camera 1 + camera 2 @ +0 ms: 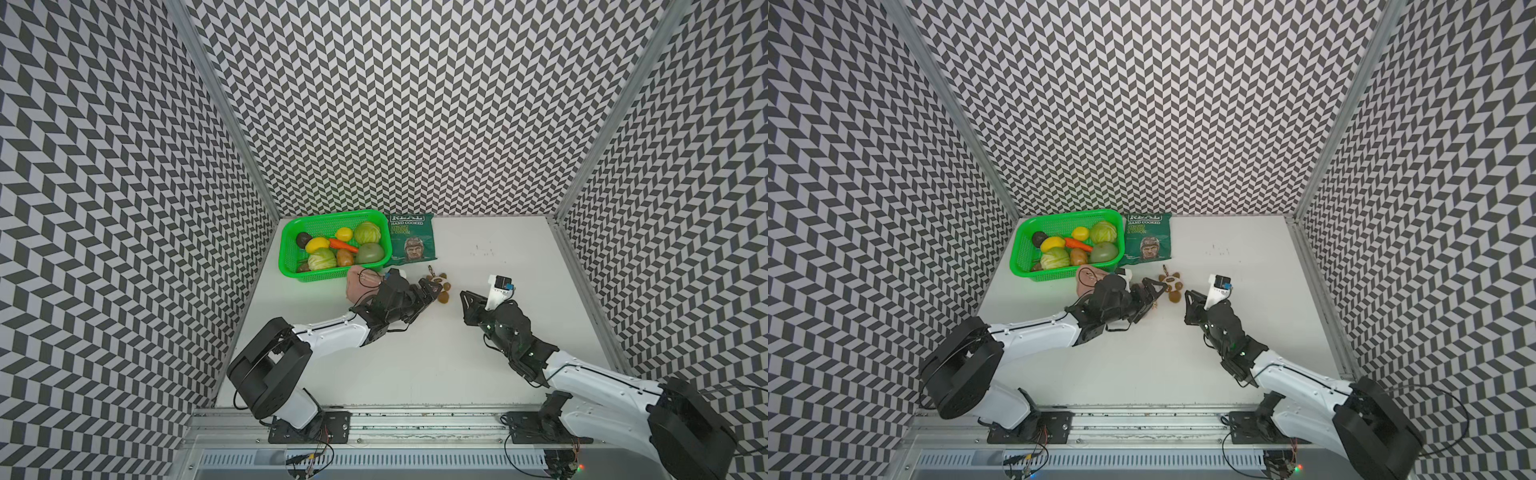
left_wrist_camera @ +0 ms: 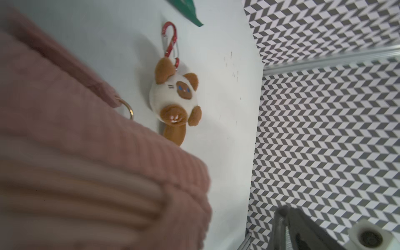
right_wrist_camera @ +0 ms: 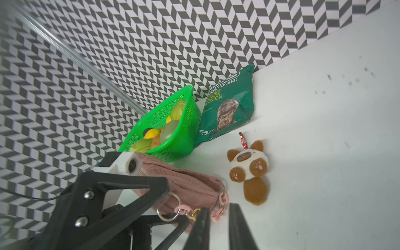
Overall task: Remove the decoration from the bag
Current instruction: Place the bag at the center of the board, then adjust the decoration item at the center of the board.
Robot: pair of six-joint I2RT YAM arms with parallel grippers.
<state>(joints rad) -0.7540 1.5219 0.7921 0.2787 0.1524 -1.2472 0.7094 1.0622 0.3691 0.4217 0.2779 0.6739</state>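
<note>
On the table (image 1: 415, 374), between my two arms, the decoration (image 1: 441, 287) (image 2: 173, 97) lies face up and clear of the bag (image 1: 360, 286). Its red clasp (image 2: 170, 39) hooks onto nothing and points toward the crisp packet (image 1: 409, 241). In the right wrist view I see bare table between the plush and the bag's end.

The bag lies to the decoration's left, close against the near wall of the basket (image 1: 286, 249). My left arm covers most of it in both top views. The bag's ring (image 3: 171, 207) and pink-and-gold chain (image 3: 224, 201) hang at the end nearest the decoration.

My left gripper (image 1: 1156, 293) has its jaws spread wide, one finger on either side of that end of the bag. I cannot tell whether either finger presses on the fabric. In the left wrist view the bag is blurred and fills much of the frame.

My right gripper (image 3: 218, 226) (image 1: 464, 296) sits on the decoration's other side, not touching it. Its jaws stand a narrow gap apart with nothing between them. One fingertip is just beside the chain, and I cannot tell whether it touches.

The green basket stands in the far left corner with the packet lying flat beside it. It holds two cabbages (image 1: 368, 232), a carrot (image 1: 343, 245), two yellow fruits (image 1: 344, 234), a dark avocado (image 1: 303, 239), a potato (image 1: 345, 257) and a pale green fruit (image 1: 370, 252).
</note>
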